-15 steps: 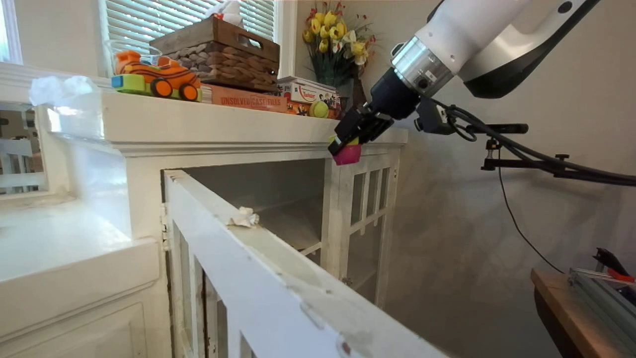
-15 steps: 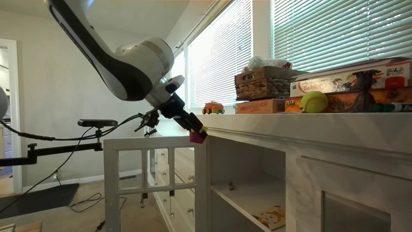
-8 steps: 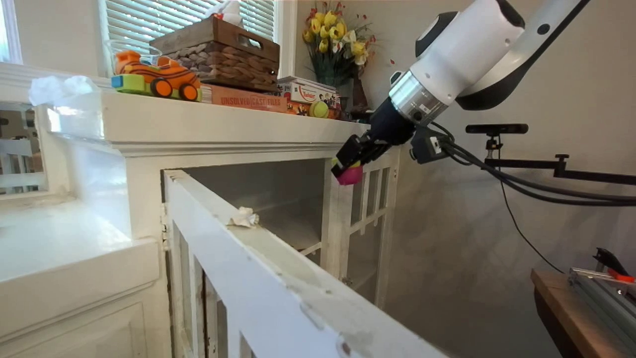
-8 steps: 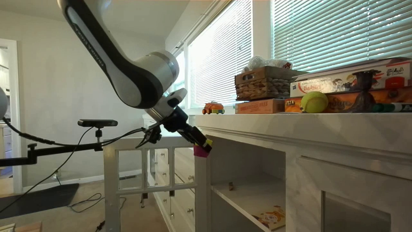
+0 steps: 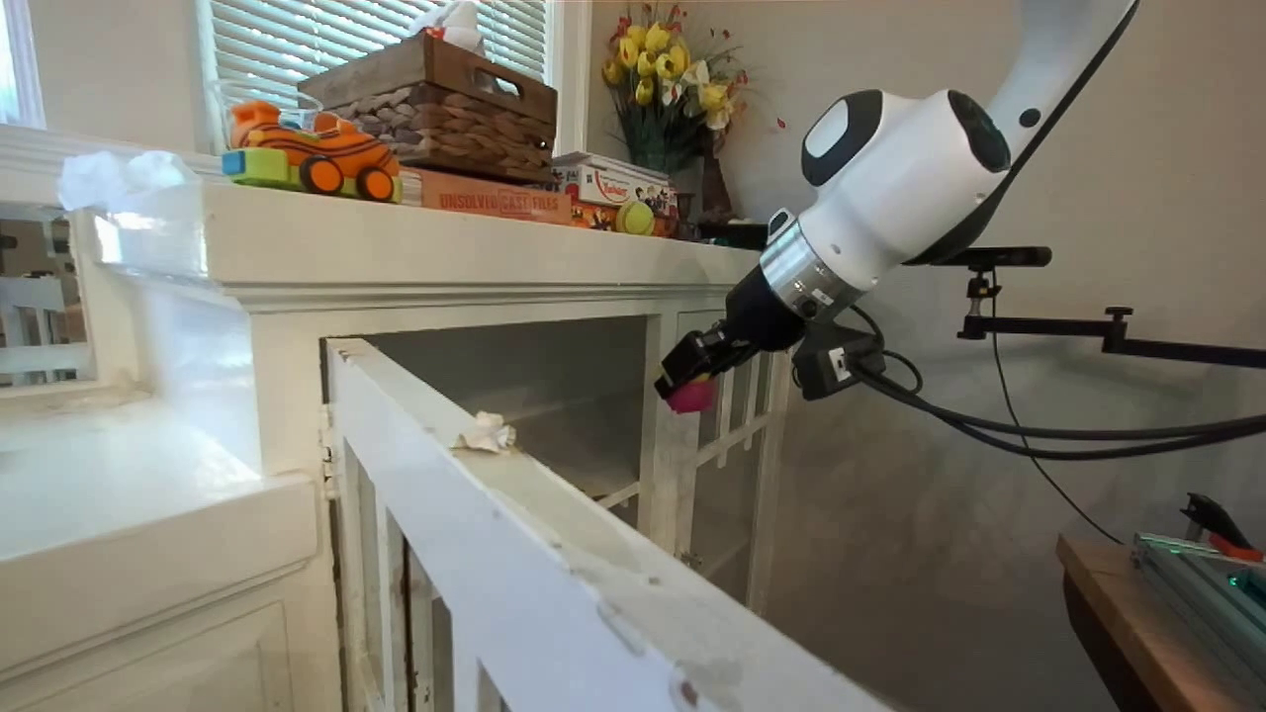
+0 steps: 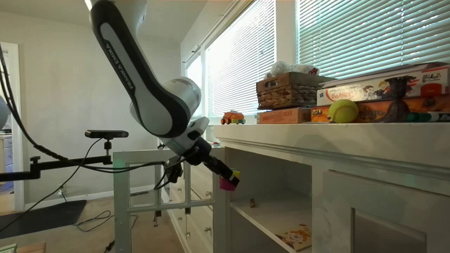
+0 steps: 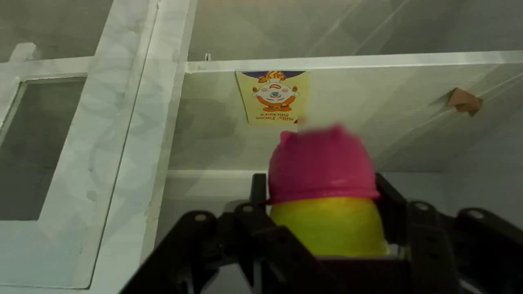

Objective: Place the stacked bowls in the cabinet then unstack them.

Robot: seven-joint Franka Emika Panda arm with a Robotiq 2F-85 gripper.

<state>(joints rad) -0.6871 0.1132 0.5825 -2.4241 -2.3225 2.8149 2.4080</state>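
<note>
In both exterior views the black two-fingered claw (image 6: 232, 177) has come down, carrying the stacked smooth magenta and yellow bowls (image 6: 227, 185). The overhanging top of the cream-white wooden cabinet (image 6: 281, 135), level with the claw a second ago, now stands above it. Behind the claw, the white-and-black arm (image 5: 890, 188) has sunk and its thick black cables (image 5: 1226, 429) droop lower.

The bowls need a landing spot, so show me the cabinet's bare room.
The shelf is bare between sticker booklet and small brown piece, more narrowly between booklet and white post. Crowded: the cabinet top, with basket, game boxes, tennis ball.
</note>
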